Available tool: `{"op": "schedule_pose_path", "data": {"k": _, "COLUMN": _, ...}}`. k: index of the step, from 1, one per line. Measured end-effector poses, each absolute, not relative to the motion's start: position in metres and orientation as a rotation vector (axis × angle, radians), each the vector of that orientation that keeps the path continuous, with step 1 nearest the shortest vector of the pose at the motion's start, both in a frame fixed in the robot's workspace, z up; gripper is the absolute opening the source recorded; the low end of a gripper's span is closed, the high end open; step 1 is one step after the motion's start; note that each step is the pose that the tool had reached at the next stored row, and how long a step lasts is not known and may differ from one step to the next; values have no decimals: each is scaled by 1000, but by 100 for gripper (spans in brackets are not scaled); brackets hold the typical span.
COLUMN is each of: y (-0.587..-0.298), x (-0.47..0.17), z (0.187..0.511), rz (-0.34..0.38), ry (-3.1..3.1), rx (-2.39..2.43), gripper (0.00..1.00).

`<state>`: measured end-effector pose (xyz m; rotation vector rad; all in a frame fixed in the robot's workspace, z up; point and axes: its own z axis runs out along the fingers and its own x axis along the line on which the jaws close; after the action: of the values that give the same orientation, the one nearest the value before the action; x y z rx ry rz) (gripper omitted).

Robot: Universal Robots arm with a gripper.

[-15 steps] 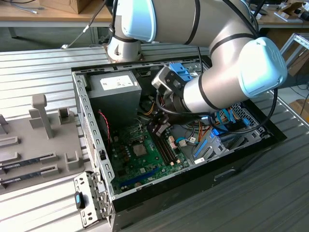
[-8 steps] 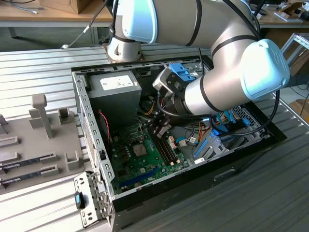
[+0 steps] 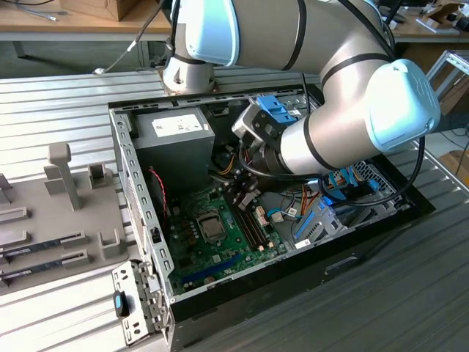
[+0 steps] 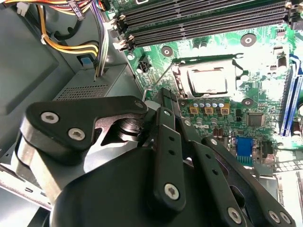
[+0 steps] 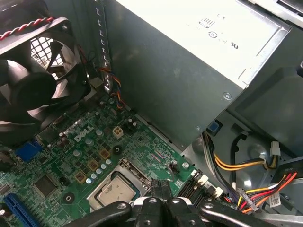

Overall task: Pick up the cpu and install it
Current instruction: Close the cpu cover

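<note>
The cpu (image 4: pixel 208 80) lies flat inside its socket frame (image 4: pixel 177 82) on the green board (image 3: pixel 220 249), near the middle of the board and a little toward the power box (image 3: pixel 172 143); in the exterior view it is the grey square (image 3: pixel 212 226) in the black frame, between the fan side of the case (image 3: pixel 139 213) and the long memory slots (image 3: pixel 249 224); in the first wrist view its silvery top (image 5: pixel 118 189) is just beyond the black fingers (image 5: pixel 161 191).

The tool (image 4: pixel 165 101) hangs over the board, just beside the socket and apart from the chip; its fingers stand pressed together with no gap that I can see, and nothing is between them; so it looks closed and empty.

As a judgement, the chip is very light and stiff, a thin plate with a smooth metal top; the top is slippery and gives no hold from above; the underside with its contacts is fragile, and the socket contacts under it are fragile too. The good place to hold is on two opposite edges, at the thin pale rim, with soft force and the chip kept level; a tilt or a slide in the socket could do damage. The frame and its thin metal lever (image 4: pixel 158 78) stand close around the chip, so there is little room for fingers at the edges.
</note>
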<state>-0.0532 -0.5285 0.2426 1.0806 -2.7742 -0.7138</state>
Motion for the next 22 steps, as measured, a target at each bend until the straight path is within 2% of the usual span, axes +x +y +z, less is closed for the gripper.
{"op": "schedule_pose_path", "data": {"k": 5, "y": -528, "x": -53, "z": 242, "rz": -701, "ry": -2775, "rx": 1079, "gripper": 11}}
{"op": "schedule_pose_path", "data": {"k": 9, "y": -522, "x": -53, "z": 242, "rz": -588, "ry": -2777, "rx": 1064, "gripper": 11}}
{"op": "schedule_pose_path", "data": {"k": 14, "y": -514, "x": -53, "z": 242, "rz": -507, "ry": -2776, "rx": 1053, "gripper": 11}}
{"op": "schedule_pose_path", "data": {"k": 22, "y": -514, "x": -39, "z": 243, "rz": -529, "ry": -2774, "rx": 1056, "gripper": 11}}
